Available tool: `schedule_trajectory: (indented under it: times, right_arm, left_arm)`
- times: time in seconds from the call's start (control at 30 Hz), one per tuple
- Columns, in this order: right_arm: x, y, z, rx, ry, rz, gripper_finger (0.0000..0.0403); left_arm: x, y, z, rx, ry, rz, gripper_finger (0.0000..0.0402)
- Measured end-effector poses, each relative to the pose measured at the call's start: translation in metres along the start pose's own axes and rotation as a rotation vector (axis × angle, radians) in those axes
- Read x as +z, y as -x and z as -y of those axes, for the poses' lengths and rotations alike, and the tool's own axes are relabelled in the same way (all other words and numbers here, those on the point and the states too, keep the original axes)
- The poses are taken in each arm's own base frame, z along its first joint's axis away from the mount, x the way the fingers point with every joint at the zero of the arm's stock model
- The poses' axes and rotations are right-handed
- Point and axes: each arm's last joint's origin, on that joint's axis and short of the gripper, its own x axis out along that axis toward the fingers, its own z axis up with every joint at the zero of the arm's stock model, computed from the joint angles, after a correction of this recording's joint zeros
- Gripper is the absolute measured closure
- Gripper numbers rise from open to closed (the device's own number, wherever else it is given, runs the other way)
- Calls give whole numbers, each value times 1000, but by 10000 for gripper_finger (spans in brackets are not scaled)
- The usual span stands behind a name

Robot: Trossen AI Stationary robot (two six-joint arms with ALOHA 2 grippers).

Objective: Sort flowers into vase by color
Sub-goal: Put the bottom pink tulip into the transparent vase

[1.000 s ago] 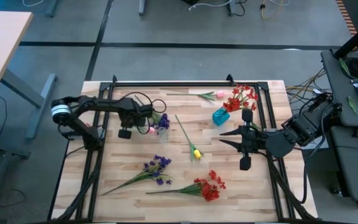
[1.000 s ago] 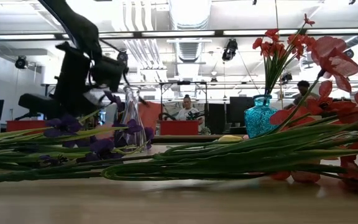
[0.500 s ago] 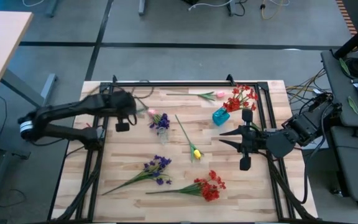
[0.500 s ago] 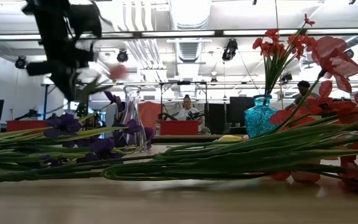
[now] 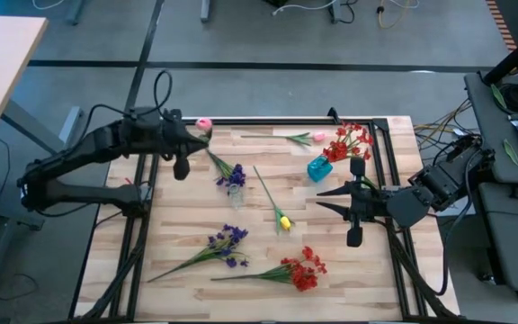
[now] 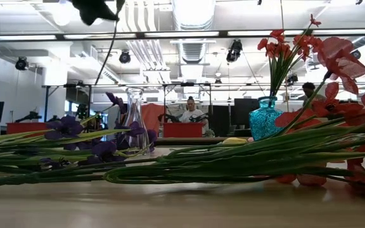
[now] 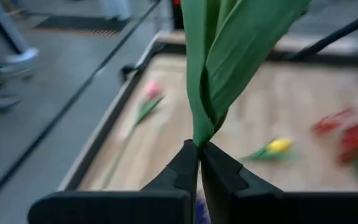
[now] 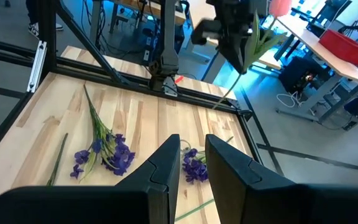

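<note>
Robotics lab in a large open-plan, industrial-style hall. Evidence: bare white ceiling ducts (image 6: 192, 25) and strip lights overhead, grey carpet-tiled floor (image 5: 268, 90) around a light wooden slatted table (image 5: 268, 193) framed in black metal rails. Loose cables on the floor, benches with red bins (image 8: 347, 43) and dark monitors (image 6: 244, 111), a person seated at a workstation (image 6: 189, 113) in the background.
</note>
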Motion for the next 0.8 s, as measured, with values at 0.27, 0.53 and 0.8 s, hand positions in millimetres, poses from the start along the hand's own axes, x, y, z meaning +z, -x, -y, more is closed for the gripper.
schedule_trajectory:
  times: [0.27, 0.53, 0.8]
  right_arm:
    - [0, 0, 0, 0, -4, -1, 332]
    - [0, 0, 0, 0, -12, -1, 332]
    - [0, 0, 0, 0, -11, -1, 332]
  left_arm:
    - [4, -22, 17, -172, 157, 99, 401]
    - [3, -45, 40, -193, 159, 152, 401]
    - [4, -54, 44, -179, 134, 172, 401]
